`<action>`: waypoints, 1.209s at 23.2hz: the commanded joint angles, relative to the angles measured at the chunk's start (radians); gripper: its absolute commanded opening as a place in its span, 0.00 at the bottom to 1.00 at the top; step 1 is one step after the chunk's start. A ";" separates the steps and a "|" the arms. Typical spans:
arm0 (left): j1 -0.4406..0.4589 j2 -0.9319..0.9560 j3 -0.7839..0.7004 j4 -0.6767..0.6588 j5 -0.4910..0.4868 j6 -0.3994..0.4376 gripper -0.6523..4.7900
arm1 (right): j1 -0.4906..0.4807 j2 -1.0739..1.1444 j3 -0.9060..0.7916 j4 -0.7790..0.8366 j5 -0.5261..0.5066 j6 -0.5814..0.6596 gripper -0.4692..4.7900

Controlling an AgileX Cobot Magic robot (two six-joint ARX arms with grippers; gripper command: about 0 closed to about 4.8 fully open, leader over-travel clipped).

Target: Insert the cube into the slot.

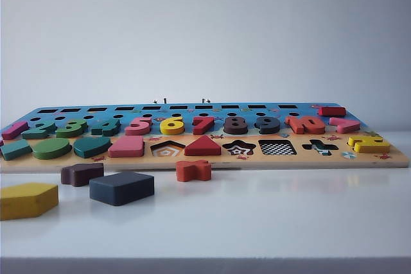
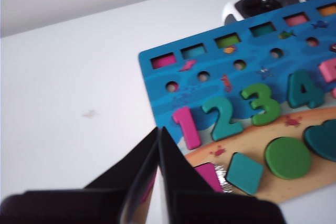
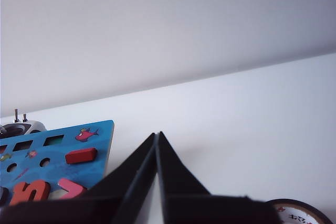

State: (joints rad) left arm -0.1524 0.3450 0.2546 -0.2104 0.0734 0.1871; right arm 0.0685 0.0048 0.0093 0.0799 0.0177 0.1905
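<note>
Both grippers, left (image 2: 158, 129) and right (image 3: 157, 135), are pinched closed and empty. The cube (image 1: 121, 187) lies on the table, at eight o'clock from the slot (image 1: 277, 147). I'd open the left jaws wide and grip its flat sides squarely.

cube (image 1: 121, 187) before board (image 1: 359, 159), slot (image 1: 277, 147) right

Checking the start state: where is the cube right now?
In the exterior view the cube lies on the white table in front of the puzzle board, left of centre, between the yellow pentagon block and the orange piece, beside the maroon piece.
</note>
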 commanded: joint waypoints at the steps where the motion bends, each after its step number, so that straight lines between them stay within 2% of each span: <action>1: -0.019 0.056 0.067 -0.059 0.072 0.008 0.15 | 0.002 -0.002 0.003 -0.021 0.000 0.002 0.09; 4: -0.059 0.138 0.158 -0.134 0.131 0.017 0.15 | 0.002 -0.002 0.003 -0.029 -0.016 0.017 0.10; 7: -0.097 0.201 0.233 -0.194 0.150 0.020 0.15 | 0.002 -0.002 0.003 -0.040 -0.028 0.057 0.12; 12: -0.199 0.349 0.400 -0.323 0.227 0.034 0.15 | 0.002 -0.002 0.005 -0.134 -0.121 0.160 0.14; 20: -0.307 0.454 0.478 -0.400 0.384 0.034 0.15 | 0.002 -0.002 0.068 -0.211 -0.251 0.182 0.15; 25: -0.357 0.500 0.505 -0.410 0.402 0.033 0.15 | 0.002 -0.002 0.155 -0.293 -0.274 0.179 0.15; 28: -0.372 0.536 0.535 -0.419 0.420 0.032 0.15 | 0.002 0.018 0.209 -0.399 -0.313 0.177 0.15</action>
State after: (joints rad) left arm -0.5194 0.8742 0.7784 -0.6300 0.4732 0.2142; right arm 0.0692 0.0097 0.2016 -0.2768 -0.2687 0.3706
